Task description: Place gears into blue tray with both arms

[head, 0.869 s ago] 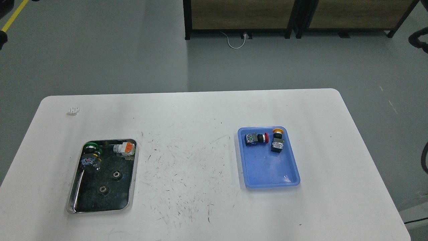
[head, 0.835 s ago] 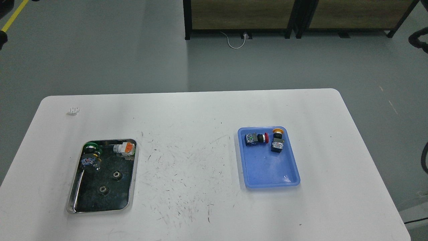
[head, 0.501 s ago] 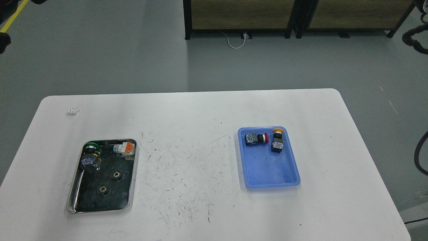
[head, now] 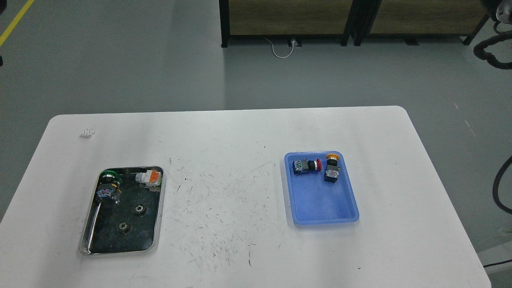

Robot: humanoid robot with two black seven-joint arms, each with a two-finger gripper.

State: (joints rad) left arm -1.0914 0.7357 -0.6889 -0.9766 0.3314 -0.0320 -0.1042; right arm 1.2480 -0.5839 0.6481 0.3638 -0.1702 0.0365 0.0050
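Observation:
Two black gears with silvery hubs lie in the steel tray on the table's left: one gear near its middle, the other gear a little nearer and to the left. The blue tray sits on the right half of the table, its near half bare. Neither gripper is in view; only bits of dark arm parts at the upper left edge, a loop of black cable at the upper right edge and another cable at the right edge show.
The steel tray also holds a green-capped switch and an orange-and-white part. The blue tray's far end holds a red-capped switch and a yellow-capped switch. A small white piece lies far left on the table.

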